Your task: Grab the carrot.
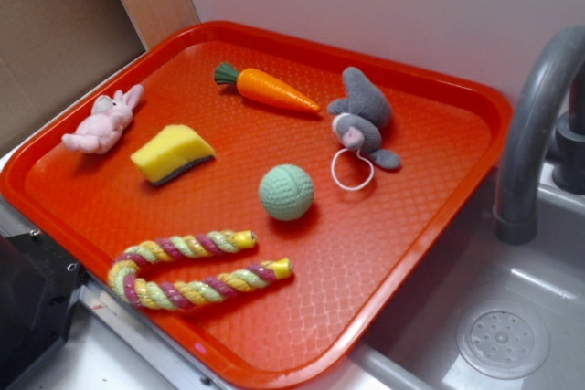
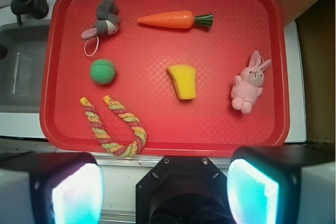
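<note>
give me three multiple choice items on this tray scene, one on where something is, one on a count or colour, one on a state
1. What lies nearest the carrot's pointed tip?
A. grey plush mouse
B. pink bunny
C. rope toy

2. How many things lie on the red tray?
A. four
B. six
C. eight

3. What state is the tool in?
A. shut on the carrot
B. shut on the sponge
C. open, holding nothing

Answers:
1. A: in the wrist view the tip points toward the grey plush mouse, with a bare stretch of tray between them.
2. B: carrot, mouse, pink bunny, yellow sponge, green ball and rope toy.
3. C: its fingers stand wide apart at the bottom edge of the wrist view, short of the tray, with nothing between them.
</note>
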### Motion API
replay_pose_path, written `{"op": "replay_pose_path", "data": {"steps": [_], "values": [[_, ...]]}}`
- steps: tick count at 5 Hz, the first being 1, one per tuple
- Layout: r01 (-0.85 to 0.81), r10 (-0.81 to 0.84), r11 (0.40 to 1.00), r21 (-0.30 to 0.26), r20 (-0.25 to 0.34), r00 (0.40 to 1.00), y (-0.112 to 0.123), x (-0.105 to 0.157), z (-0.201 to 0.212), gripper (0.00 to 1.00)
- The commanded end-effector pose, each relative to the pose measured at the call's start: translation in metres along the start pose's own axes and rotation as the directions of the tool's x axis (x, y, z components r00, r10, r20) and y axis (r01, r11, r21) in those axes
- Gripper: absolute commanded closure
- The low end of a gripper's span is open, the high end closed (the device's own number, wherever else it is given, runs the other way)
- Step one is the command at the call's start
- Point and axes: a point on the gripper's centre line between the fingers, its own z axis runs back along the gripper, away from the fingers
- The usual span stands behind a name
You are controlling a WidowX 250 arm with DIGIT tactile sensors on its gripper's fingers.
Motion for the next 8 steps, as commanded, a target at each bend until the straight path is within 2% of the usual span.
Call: {"op": "replay_pose_path", "data": {"steps": [1,2,3,4,5,6,7,8], "values": [[0.0,0.0,1.0,0.0,0.0,1.0,0.0,0.0,0.0,0.0],[-0.068,0.068,0.998,0.004,0.056,0.996,-0.003,0.023,-0.009,0.0],[-0.249,0.246,0.968,0.021,0.108,0.963,-0.01,0.058,-0.024,0.0],[-0.478,0.464,0.877,0.051,0.168,0.87,-0.009,0.092,-0.046,0.0],[-0.645,0.615,0.758,0.1,0.222,0.757,0.002,0.123,-0.073,0.0],[-0.797,0.738,0.58,0.166,0.308,0.601,0.012,0.144,-0.101,0.0],[-0.856,0.786,0.494,0.15,0.344,0.514,0.014,0.157,-0.122,0.0],[-0.894,0.833,0.438,0.098,0.329,0.445,0.017,0.165,-0.144,0.0]]}}
